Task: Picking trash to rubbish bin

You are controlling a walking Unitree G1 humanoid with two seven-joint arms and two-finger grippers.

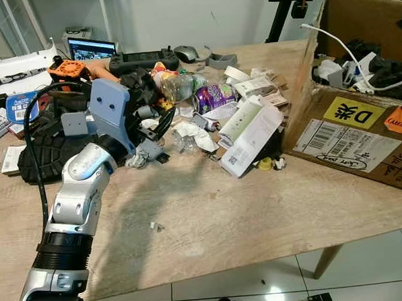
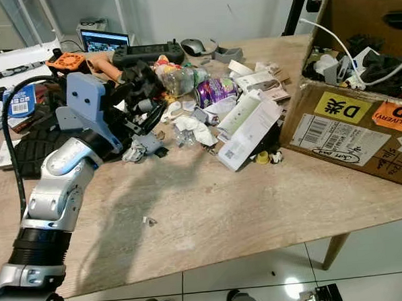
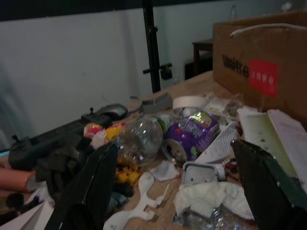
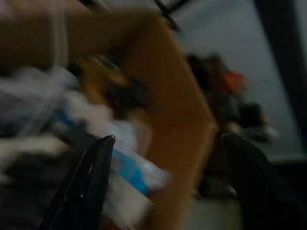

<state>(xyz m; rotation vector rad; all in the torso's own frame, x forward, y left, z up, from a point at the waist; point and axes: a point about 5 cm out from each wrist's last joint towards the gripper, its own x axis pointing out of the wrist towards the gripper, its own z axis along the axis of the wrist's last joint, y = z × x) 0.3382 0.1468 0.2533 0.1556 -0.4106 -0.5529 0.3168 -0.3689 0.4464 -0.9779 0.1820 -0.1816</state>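
The left gripper's (image 3: 177, 191) two black fingers (image 3: 88, 187) stood wide apart with nothing between them, poised low over the heap of trash (image 1: 206, 116) on the wooden table (image 1: 244, 209). Ahead of them lay a crumpled white tissue (image 3: 206, 199), a clear plastic bottle (image 3: 139, 139) on its side, and a purple can (image 3: 192, 134) just beside it. From the head cameras the fingertips themselves were hidden behind the grey wrist housing (image 1: 108, 108) and the dark clutter, so whether they touched anything could not be told. The silver left arm (image 1: 72, 204) reached up from the lower left edge, its shoulder cut off by the frame.

The right gripper's (image 4: 168, 182) fingers also stood wide apart and empty, but its wrist view was heavily blurred; only a brown cardboard shape and vague light and dark patches could be made out.

A white carton (image 1: 250, 131) leaned against the pile, near an open cardboard box (image 1: 362, 128) holding cables, partly cut off at the right edge. A black controller (image 1: 142, 59) and a small screen (image 1: 91, 48) sat at the far side. A tiny scrap (image 1: 156, 226) lay alone on the bare wood.
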